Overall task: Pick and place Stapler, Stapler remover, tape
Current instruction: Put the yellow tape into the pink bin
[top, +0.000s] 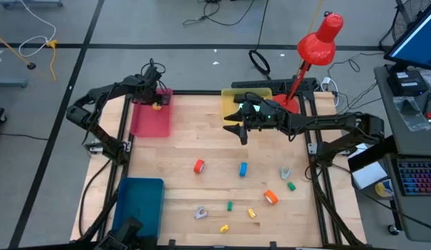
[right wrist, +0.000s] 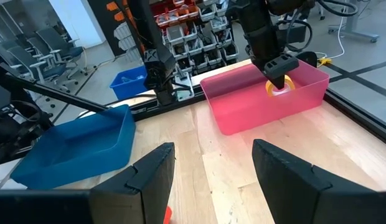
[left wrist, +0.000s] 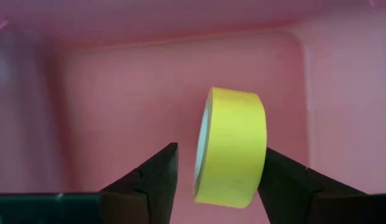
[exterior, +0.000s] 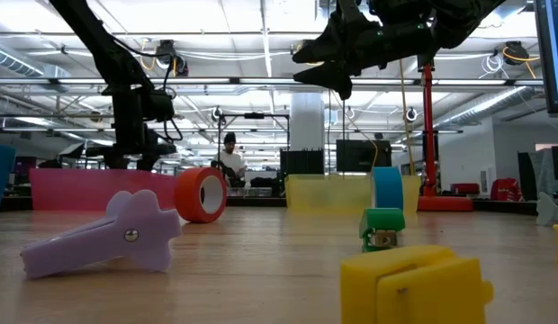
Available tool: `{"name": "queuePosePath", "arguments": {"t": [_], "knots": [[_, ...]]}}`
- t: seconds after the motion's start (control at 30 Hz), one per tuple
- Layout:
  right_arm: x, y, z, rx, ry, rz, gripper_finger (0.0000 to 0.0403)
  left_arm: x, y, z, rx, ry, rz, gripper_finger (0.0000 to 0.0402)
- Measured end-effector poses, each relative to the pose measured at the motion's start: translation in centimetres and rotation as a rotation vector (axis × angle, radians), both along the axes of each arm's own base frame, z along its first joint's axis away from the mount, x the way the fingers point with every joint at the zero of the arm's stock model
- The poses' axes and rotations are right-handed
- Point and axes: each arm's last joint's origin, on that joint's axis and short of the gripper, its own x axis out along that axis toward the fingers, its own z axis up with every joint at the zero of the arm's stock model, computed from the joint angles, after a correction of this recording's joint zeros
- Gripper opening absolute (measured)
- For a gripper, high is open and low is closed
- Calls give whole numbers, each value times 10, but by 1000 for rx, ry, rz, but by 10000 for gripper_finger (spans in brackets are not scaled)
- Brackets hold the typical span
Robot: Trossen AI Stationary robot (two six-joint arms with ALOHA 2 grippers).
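Not far in, I'd say: red tape [top: 199,166], blue tape [top: 243,169] and orange tape [top: 271,197] are all still loose on the table [top: 181,149] in the lower middle of the high view. My left gripper [top: 157,102] hangs over the pink bin [top: 150,121] at upper left, jaws parting around the yellow tape [left wrist: 230,147], one finger off it. Right gripper [top: 243,130] hovers upper centre by the yellow bin [top: 229,97], jaws spread, empty.

Yellow ring-shaped tape roll [left wrist: 231,147] stands on edge between left gripper [left wrist: 221,174] fingers, gap on one side, over pink plastic bin [top: 151,114]. Red tape roll [top: 199,166], blue tape roll [top: 243,169], orange tape roll [top: 271,197] on wooden table [top: 181,149], apart. Two lilac plastic staple removers [top: 200,212] [top: 286,172] lie flat on table.
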Motion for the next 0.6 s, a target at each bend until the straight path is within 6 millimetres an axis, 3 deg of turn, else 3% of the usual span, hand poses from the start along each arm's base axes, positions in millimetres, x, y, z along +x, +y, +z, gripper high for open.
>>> {"name": "queuePosePath", "arguments": {"t": [0.6], "knots": [[0,0,0,0,0,1,208,0,0,0,-1,-3,4,211]]}}
